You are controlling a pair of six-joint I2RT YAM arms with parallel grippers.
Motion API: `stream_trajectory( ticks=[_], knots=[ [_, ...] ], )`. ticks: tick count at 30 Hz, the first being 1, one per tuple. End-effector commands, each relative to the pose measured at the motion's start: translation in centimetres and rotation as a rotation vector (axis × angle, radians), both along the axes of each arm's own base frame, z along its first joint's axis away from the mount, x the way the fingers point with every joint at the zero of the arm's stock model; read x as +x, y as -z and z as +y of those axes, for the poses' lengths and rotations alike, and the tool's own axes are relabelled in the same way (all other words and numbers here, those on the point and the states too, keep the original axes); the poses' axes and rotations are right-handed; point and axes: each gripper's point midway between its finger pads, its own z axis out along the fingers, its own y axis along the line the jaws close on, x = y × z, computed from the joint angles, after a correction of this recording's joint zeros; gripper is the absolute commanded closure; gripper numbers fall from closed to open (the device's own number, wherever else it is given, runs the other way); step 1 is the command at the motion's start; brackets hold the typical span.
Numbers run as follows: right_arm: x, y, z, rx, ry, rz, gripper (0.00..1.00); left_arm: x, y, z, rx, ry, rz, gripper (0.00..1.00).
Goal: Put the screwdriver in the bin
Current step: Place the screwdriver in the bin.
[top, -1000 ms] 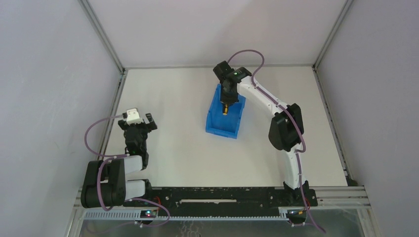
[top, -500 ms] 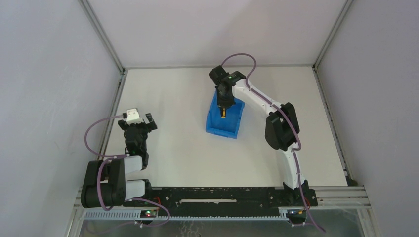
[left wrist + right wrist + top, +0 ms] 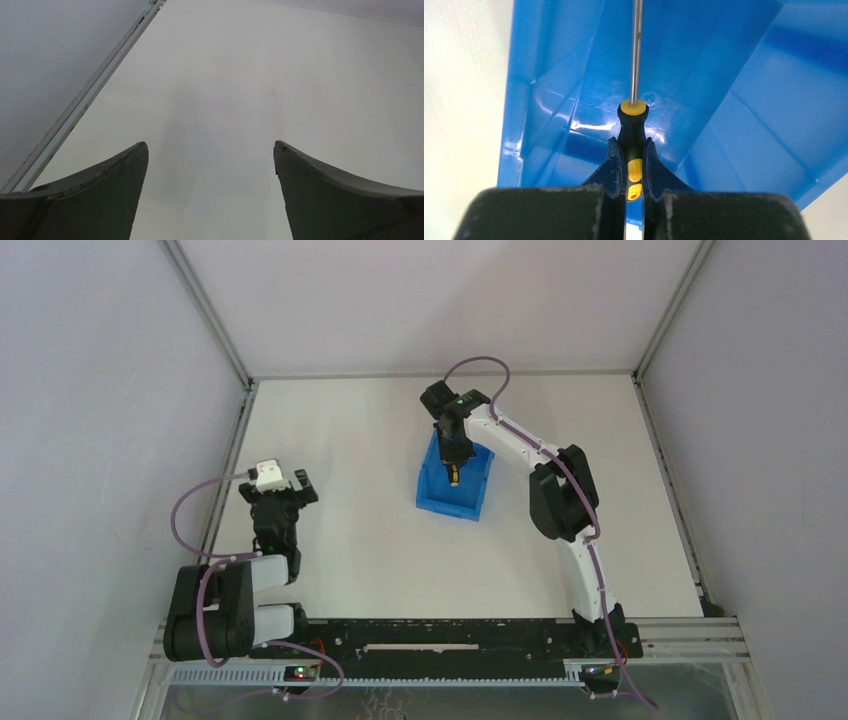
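The right gripper [image 3: 631, 165] is squeezed tight on the screwdriver [image 3: 632, 130], holding it over the inside of the blue bin [image 3: 436, 492]. The left gripper [image 3: 210, 170] sits wide open with nothing in it, far off to the left.

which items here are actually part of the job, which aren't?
In the job:
- screwdriver, clamped in the right gripper
- bin, blue, under that gripper

Not in the job:
- left gripper, open over bare table, holding nothing
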Motion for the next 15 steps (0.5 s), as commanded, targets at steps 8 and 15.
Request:
stream_trajectory(
  ticks=[8,15],
  knots=[
    [-0.05,1.08,0.02,-0.010,-0.027,0.008,0.78,0.94,-2.53,0.11,0.021,-0.004,-0.074,0.00],
    [0.01,1.09,0.00,-0.010,-0.026,0.007,0.51,0.94,-2.51,0.11,0.022,-0.003,-0.073,0.00]
  ],
)
